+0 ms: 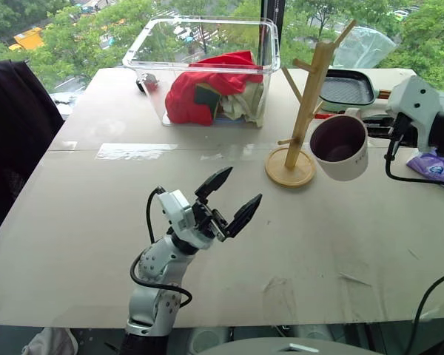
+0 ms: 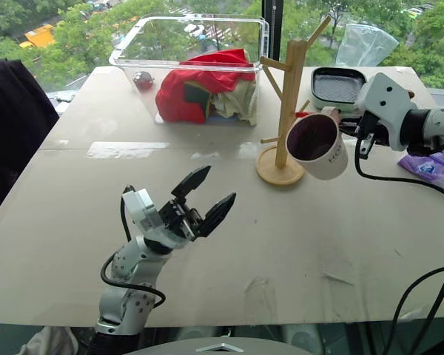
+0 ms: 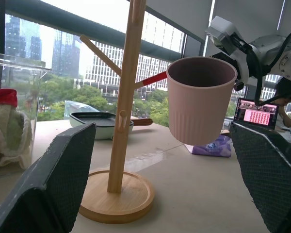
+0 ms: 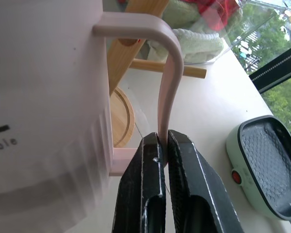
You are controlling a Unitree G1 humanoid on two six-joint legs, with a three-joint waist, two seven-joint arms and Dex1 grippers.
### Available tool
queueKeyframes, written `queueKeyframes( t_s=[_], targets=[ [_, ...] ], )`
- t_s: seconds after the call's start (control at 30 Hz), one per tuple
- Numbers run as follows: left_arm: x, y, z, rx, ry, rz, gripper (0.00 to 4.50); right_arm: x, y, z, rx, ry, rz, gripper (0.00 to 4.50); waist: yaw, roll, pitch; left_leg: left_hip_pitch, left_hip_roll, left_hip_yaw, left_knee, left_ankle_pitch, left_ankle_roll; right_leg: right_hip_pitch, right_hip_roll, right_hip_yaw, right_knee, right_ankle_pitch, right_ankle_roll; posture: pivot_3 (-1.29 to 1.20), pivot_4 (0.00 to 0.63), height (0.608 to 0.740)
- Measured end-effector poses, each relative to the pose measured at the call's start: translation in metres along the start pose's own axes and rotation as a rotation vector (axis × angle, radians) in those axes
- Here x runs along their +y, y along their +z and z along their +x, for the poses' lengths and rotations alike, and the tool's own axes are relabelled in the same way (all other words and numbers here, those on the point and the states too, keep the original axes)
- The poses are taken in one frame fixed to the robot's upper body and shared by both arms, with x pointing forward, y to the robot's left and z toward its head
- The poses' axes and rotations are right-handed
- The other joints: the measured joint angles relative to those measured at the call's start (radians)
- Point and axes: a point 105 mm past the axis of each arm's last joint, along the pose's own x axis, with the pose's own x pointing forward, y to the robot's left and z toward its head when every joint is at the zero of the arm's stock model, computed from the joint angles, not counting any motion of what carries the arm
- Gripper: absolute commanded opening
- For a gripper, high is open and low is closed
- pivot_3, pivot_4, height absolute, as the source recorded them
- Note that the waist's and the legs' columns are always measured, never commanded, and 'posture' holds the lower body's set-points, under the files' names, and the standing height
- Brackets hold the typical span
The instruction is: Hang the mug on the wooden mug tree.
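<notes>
Mug (image 1: 340,148) is in the air just right of the wooden mug tree (image 1: 305,111), off the table (image 1: 81,222), mouth tipped toward the head camera, on no peg. Right gripper (image 4: 163,145) pinches the handle's thin loop; the right wrist view shows that clearly, while the head views show the fingers beside the mug. Left gripper (image 1: 235,200) hovers well above the table, fingers spread, empty. Behind: clear bin (image 1: 207,44) of cloths, green grill pan (image 1: 348,87), partly hidden by the tree.
</notes>
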Motion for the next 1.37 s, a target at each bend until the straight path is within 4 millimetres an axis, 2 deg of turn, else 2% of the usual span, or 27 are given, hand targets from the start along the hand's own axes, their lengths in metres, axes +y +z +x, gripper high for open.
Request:
queueKeyframes(
  t_s=[0.2,0.23,0.27,0.43,0.47,0.5,0.53,0.6,0.7,0.73,0.87,0.93,0.97,1.03,1.1,1.13,1.17,1.3,1.37],
  targets=[
    [0.0,0.001,0.0,-0.006,-0.004,0.01,4.5,0.003,0.003,0.013,-0.004,0.039,-0.042,0.06,-0.001,0.0,0.0,0.0,0.0,0.0,0.0,0.0,0.0,0.0,0.0,0.0,0.0,0.0,0.0,0.0,0.15,0.74],
    [0.0,0.001,0.0,-0.005,-0.005,0.011,4.5,0.003,0.003,0.017,-0.001,0.043,-0.049,0.62,-0.001,0.0,0.0,0.0,0.0,0.0,0.0,0.0,0.0,0.0,0.0,0.0,0.0,0.0,0.0,0.0,0.15,0.74],
    [0.0,0.001,0.0,-0.003,-0.005,0.012,4.5,0.002,0.004,0.02,-0.007,0.041,-0.05,0.79,-0.002,0.0,0.0,0.0,0.0,0.0,0.0,0.0,0.0,0.0,0.0,0.0,0.0,0.0,0.0,0.0,0.15,0.74],
    [0.0,0.001,-0.001,0.0,-0.007,0.013,4.5,-0.007,0.013,0.025,-0.035,0.008,-0.068,3.06,0.001,0.0,0.0,0.0,0.0,-0.001,0.0,0.0,0.0,0.0,0.0,-0.001,0.0,0.0,0.0,0.0,0.15,0.74],
    [0.0,0.001,-0.001,0.003,-0.006,0.014,4.5,-0.008,0.013,0.025,-0.039,0.002,-0.066,3.68,0.002,0.0,0.0,0.0,0.0,-0.001,0.0,0.0,0.0,0.0,-0.001,-0.001,0.0,0.0,0.0,0.0,0.15,0.74],
    [0.0,0.0,-0.002,0.004,-0.005,0.014,4.5,-0.008,0.013,0.025,-0.038,0.002,-0.065,3.92,0.002,0.0,0.0,0.0,0.0,-0.001,0.0,0.0,0.0,0.0,-0.001,-0.002,0.0,0.0,0.0,0.0,0.15,0.74],
    [0.0,0.0,-0.003,0.008,-0.004,0.013,4.5,-0.008,0.01,0.023,-0.038,-0.006,-0.05,4.47,0.003,0.0,0.0,-0.001,0.0,-0.002,0.0,0.0,0.0,0.0,-0.001,-0.002,0.0,0.0,0.0,0.0,0.15,0.74],
    [0.001,-0.002,-0.006,0.023,0.003,0.012,4.5,-0.009,0.001,0.017,-0.026,-0.018,-0.014,4.47,0.005,0.0,0.0,-0.002,0.0,-0.003,0.0,0.0,0.0,0.0,-0.002,-0.003,0.0,0.0,0.0,0.0,0.15,0.74],
    [0.005,-0.005,-0.014,0.054,0.033,0.015,4.5,-0.003,-0.024,0.002,0.005,-0.028,0.093,4.47,0.005,0.0,0.0,-0.003,-0.001,-0.004,0.0,0.0,0.0,0.0,-0.003,-0.005,-0.001,0.0,0.0,0.0,0.15,0.74],
    [0.007,-0.006,-0.018,0.075,0.039,0.023,4.5,0.007,-0.037,-0.006,0.0,-0.025,0.183,4.47,0.003,0.0,0.0,-0.003,-0.001,-0.004,0.0,0.0,0.0,-0.001,-0.003,-0.005,-0.001,0.0,0.0,0.0,0.15,0.74],
    [0.011,-0.013,-0.035,0.159,0.063,0.024,4.5,0.036,-0.062,-0.018,-0.048,-0.022,0.393,4.47,0.001,0.0,0.0,-0.002,0.0,-0.004,-0.001,0.0,0.0,0.0,-0.002,-0.005,0.0,0.002,0.003,0.0,0.15,0.74],
    [0.012,-0.021,-0.046,0.245,0.065,0.008,4.5,0.058,-0.081,-0.024,-0.161,-0.075,0.59,4.47,0.0,0.0,0.0,-0.001,0.0,-0.003,-0.001,0.0,0.0,0.001,-0.001,-0.004,0.0,0.001,0.002,0.0,0.15,0.74],
    [0.012,-0.022,-0.048,0.254,0.067,0.006,4.5,0.06,-0.083,-0.023,-0.165,-0.077,0.607,4.47,-0.001,0.001,0.001,-0.001,0.0,-0.003,-0.001,0.0,0.0,0.001,-0.001,-0.003,0.0,0.001,0.002,0.0,0.15,0.74],
    [0.012,-0.031,-0.059,0.364,0.055,0.011,4.5,0.085,-0.095,-0.031,-0.235,-0.11,0.688,4.47,0.002,-0.001,0.0,0.002,0.0,-0.003,0.0,0.0,0.0,0.003,0.002,-0.004,0.001,0.0,0.0,0.0,0.15,0.74],
    [0.013,-0.038,-0.07,0.433,0.065,0.007,4.5,0.104,-0.103,-0.032,-0.244,-0.107,0.725,4.47,0.002,-0.001,0.0,0.003,0.002,-0.004,-0.001,0.0,0.0,0.004,0.002,-0.004,0.001,-0.001,0.0,0.0,0.15,0.74],
    [0.013,-0.048,-0.081,0.506,0.082,-0.009,4.5,0.125,-0.115,-0.032,-0.233,-0.108,0.773,4.47,-0.001,0.005,0.003,0.003,0.001,0.0,0.0,0.0,0.0,0.002,0.001,-0.001,0.002,-0.001,0.0,0.0,0.15,0.74],
    [0.014,-0.051,-0.085,0.544,0.087,-0.004,4.5,0.137,-0.121,-0.034,-0.223,-0.121,0.768,4.47,-0.004,0.005,0.003,0.005,0.001,0.001,0.001,0.0,0.0,0.003,0.001,0.0,0.002,-0.003,0.004,0.0,0.15,0.74],
    [0.012,-0.061,-0.098,0.64,0.09,-0.001,4.5,0.156,-0.127,-0.034,-0.221,-0.16,0.718,4.47,-0.024,0.003,0.002,0.005,0.002,0.002,0.001,0.0,0.0,0.003,0.001,0.001,0.002,-0.003,0.004,0.0,0.15,0.74],
    [0.011,-0.063,-0.097,0.653,0.084,-0.003,4.5,0.163,-0.131,-0.032,-0.213,-0.166,0.705,4.47,-0.025,0.003,0.002,0.005,0.002,0.001,0.001,0.0,0.0,0.003,0.002,0.001,0.003,-0.003,0.004,0.0,0.15,0.74]
  ],
)
